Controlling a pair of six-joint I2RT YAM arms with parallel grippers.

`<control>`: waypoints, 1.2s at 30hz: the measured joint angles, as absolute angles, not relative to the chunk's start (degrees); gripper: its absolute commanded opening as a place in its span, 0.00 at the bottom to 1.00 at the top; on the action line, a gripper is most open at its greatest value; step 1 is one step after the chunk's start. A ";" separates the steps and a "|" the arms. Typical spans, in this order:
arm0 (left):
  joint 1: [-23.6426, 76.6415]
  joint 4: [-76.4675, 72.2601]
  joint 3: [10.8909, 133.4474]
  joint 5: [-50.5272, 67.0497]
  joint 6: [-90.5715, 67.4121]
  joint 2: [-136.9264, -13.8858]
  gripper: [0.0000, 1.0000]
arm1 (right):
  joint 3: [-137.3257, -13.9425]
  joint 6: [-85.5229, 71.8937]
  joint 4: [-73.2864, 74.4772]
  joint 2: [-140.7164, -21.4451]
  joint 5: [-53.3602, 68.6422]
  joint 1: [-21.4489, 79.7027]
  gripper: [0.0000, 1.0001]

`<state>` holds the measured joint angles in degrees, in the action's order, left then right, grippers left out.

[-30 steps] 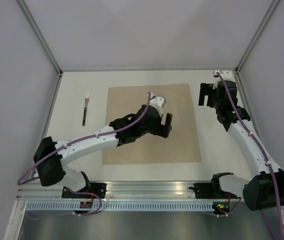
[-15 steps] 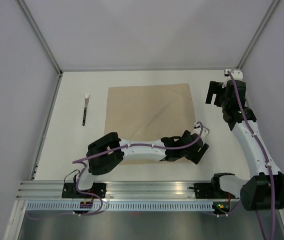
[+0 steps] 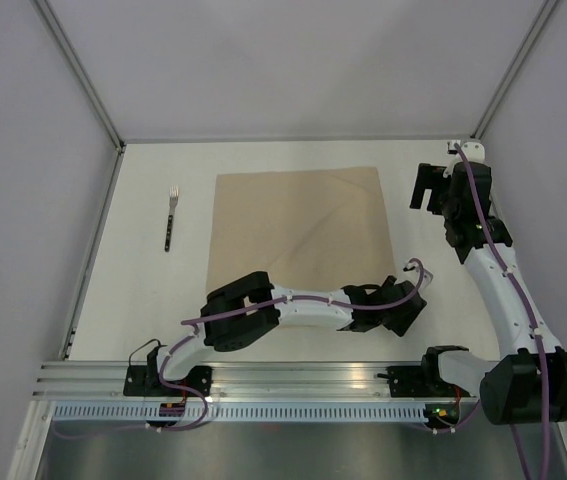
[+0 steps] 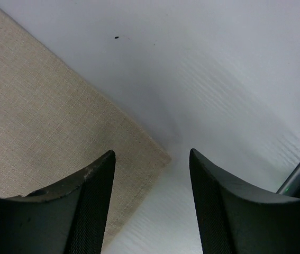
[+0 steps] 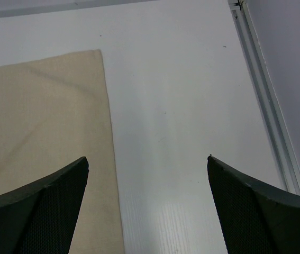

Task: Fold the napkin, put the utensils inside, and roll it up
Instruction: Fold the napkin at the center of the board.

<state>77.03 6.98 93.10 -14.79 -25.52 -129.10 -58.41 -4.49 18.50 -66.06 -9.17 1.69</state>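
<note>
- tan-brown, square, paper-like napkin (image 3: pixel 298 240) lies flat in the middle of the white table (image 3: pixel 143 290).
- left gripper (image 4: pixel 152 159): jaws apart, holding nothing, one finger over the napkin's near right corner and the other over bare table; contact cannot be told.
- right gripper (image 5: pixel 147 159): jaws wide, empty, beside the napkin's far right corner.
- black-handled metal fork (image 3: pixel 170 218) lies left of the napkin, apart from it.

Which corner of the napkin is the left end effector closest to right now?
The near right corner of the napkin, as the robot faces it. The left end effector sits right above it; the other three corners lie well away.
</note>
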 measured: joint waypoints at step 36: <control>78.50 5.80 90.72 -9.67 -24.58 -127.37 0.02 | -57.49 -4.36 18.22 -65.56 -8.84 1.69 0.98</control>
<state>78.50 5.80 90.72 -9.67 -24.58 -127.37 -57.49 -4.36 18.22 -65.56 -8.84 1.69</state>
